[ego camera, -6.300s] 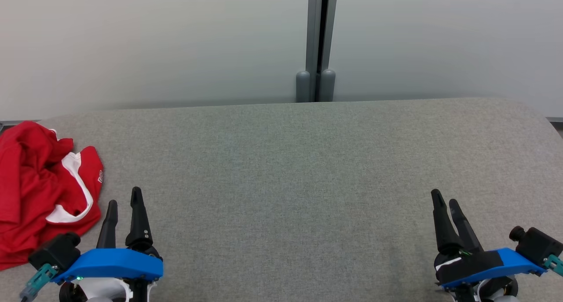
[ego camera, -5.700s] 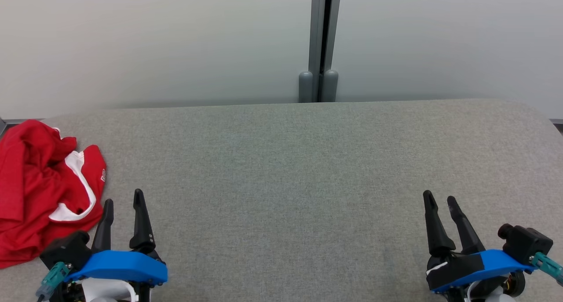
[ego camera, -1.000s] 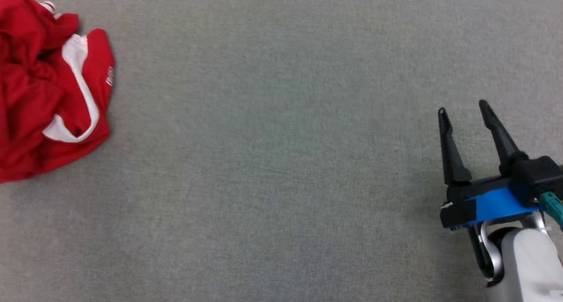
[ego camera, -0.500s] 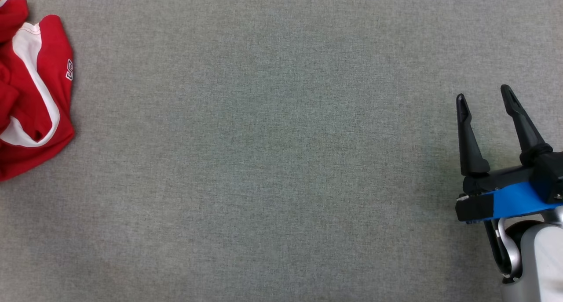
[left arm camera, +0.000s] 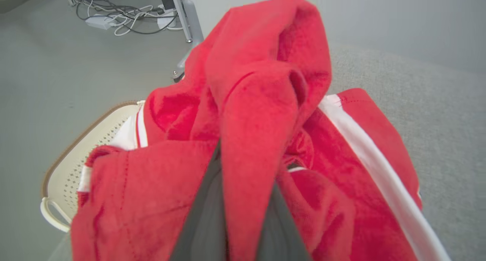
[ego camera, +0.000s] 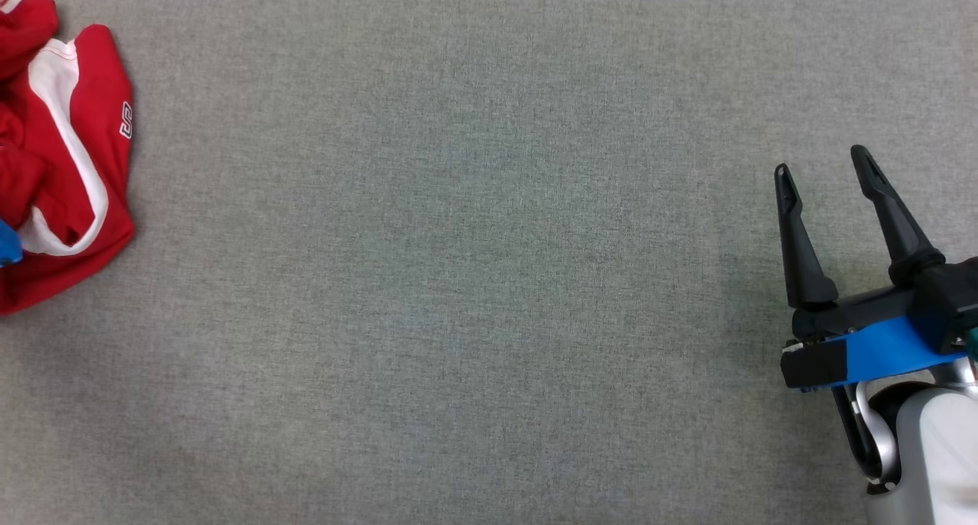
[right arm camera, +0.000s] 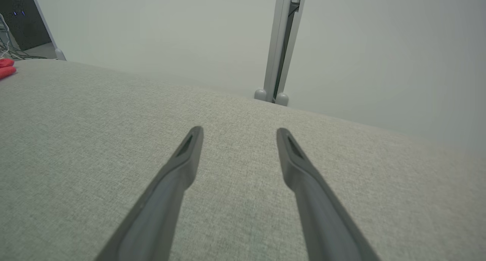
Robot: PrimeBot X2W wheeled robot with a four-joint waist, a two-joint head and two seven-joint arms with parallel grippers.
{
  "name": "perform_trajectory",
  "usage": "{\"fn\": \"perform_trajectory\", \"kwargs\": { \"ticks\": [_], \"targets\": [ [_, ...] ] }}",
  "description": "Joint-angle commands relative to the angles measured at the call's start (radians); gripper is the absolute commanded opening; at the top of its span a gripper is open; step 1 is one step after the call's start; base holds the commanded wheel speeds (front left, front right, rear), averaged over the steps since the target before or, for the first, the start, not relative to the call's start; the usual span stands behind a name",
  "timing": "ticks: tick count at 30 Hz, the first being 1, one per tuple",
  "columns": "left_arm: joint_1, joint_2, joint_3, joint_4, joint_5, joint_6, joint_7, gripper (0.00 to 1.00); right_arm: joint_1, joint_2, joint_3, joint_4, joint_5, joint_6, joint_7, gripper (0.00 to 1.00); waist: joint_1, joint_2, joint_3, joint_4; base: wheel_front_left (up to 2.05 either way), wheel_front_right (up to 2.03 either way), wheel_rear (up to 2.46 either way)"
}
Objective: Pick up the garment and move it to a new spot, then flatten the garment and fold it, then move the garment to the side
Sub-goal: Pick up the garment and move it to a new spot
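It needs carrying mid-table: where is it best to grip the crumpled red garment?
Pinch the raised fold atop the crumpled red fabric garment with white trim, from above with the left tool: that ridge stands proud of the heap on the grey cloth table, and sits between its fingers.

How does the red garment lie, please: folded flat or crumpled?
Crumpled: the red garment is heaped in loose folds, one ridge pinched in the left gripper.

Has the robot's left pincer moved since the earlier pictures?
Yes. The left pincer went leftward: it stood over the grey fabric table beside the crumpled red and white garment, and now pinches a fold of it.
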Motion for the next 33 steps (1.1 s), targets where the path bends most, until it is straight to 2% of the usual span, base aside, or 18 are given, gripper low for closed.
{"fn": "perform_trajectory", "kwargs": {
  "ticks": [1, 6, 13, 22, 28, 33],
  "targets": [
    [-0.027, 0.015, -0.006, -0.002, 0.01, -0.004, -0.026, 0.0, -0.002, -0.003, 0.002, 0.007, 0.007, 0.0, -0.005, 1.0, 0.0, -0.0001, -0.006, -0.002, 0.0, 0.0, 0.0],
    [-0.08, 0.028, -0.03, -0.026, 0.027, -0.006, -0.186, 0.0, 0.013, 0.012, 0.006, 0.032, 0.025, 0.0, -0.034, 1.0, 0.0, -0.0001, -0.045, -0.001, 0.0, 0.0, 0.0],
    [-0.186, 0.033, -0.092, -0.171, 0.072, -0.008, -0.227, 0.0, 0.011, 0.039, 0.025, 0.088, 0.044, 0.0, -0.077, 1.0, 0.0, -0.0001, -0.123, -0.022, 0.0, 0.0, 0.0],
    [-0.259, 0.0, -0.173, -0.514, 0.13, -0.004, -0.215, 0.0, 0.026, 0.066, 0.034, 0.167, 0.08, 0.0, -0.136, 1.0, 0.0, -0.0001, -0.208, -0.129, 0.0, 0.0, 0.0],
    [-0.297, -0.052, -0.229, -0.703, 0.08, -0.006, -0.11, 0.0, 0.039, 0.07, 0.036, 0.206, 0.097, 0.0, -0.166, 1.0, 0.0, -0.0001, -0.227, -0.239, 0.0, 0.0, 0.0],
    [-0.298, -0.115, -0.316, -0.77, 0.037, -0.006, -0.051, 0.0, 0.046, 0.07, 0.047, 0.223, 0.125, 0.0, -0.185, 1.0, 0.0, -0.0001, -0.229, -0.312, 0.0, 0.0, 0.0]
  ]
}}
